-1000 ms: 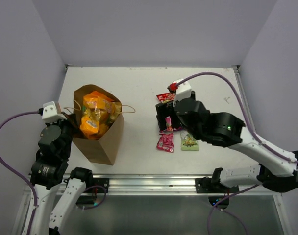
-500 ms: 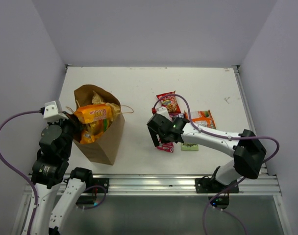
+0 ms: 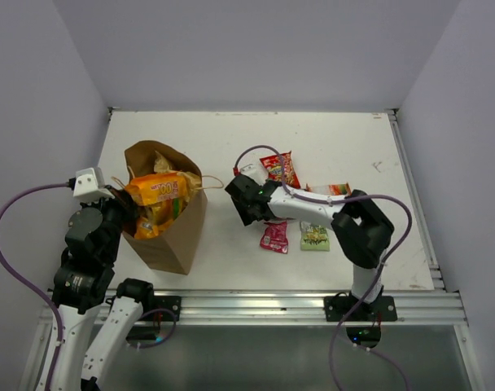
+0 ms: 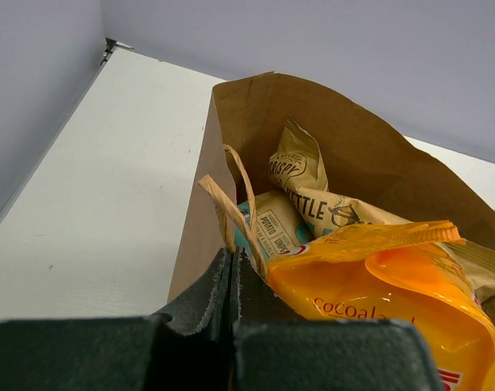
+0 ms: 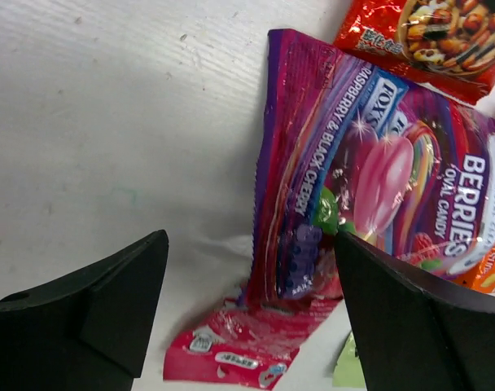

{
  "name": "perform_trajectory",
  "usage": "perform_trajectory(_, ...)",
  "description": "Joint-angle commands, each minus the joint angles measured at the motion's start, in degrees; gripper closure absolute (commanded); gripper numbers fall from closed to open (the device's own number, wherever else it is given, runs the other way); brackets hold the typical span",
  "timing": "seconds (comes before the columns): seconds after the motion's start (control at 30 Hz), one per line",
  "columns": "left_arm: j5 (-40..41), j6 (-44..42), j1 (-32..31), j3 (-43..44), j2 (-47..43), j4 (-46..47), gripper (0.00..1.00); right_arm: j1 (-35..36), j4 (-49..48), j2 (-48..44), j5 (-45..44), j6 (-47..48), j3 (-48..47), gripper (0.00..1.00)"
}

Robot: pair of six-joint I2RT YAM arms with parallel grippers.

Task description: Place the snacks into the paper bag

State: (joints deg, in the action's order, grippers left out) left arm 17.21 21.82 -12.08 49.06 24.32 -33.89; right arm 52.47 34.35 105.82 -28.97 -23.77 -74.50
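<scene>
The brown paper bag stands at the left with several snacks in it, an orange packet lying across its mouth. In the left wrist view the bag shows tan chip bags and the orange packet. My left gripper is shut on the bag's near rim beside a handle; in the top view it sits at the bag's left side. My right gripper is open, low over the table. A purple packet lies between its fingers, with a pink packet under it.
A red packet, the pink packet, a green packet and an orange packet lie on the white table around my right arm. Grey walls close in the left, back and right.
My right arm has stretched out low and its gripper has come down over the loose packets. The orange packet has settled across the bag's mouth. My left gripper has held still.
</scene>
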Motion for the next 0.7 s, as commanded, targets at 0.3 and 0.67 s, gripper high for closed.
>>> perform_trajectory(0.3,-1.7,-1.0,-0.1,2.3,0.8,-1.2,1.0,-4.0,7.2,6.7,-16.2,-2.7,-3.6,0.16)
perform_trajectory(0.67,-1.0,-1.6,-0.1,3.4,0.5,-2.0,1.0,-6.3,7.0,5.4,-14.5,0.4,-2.7,1.0)
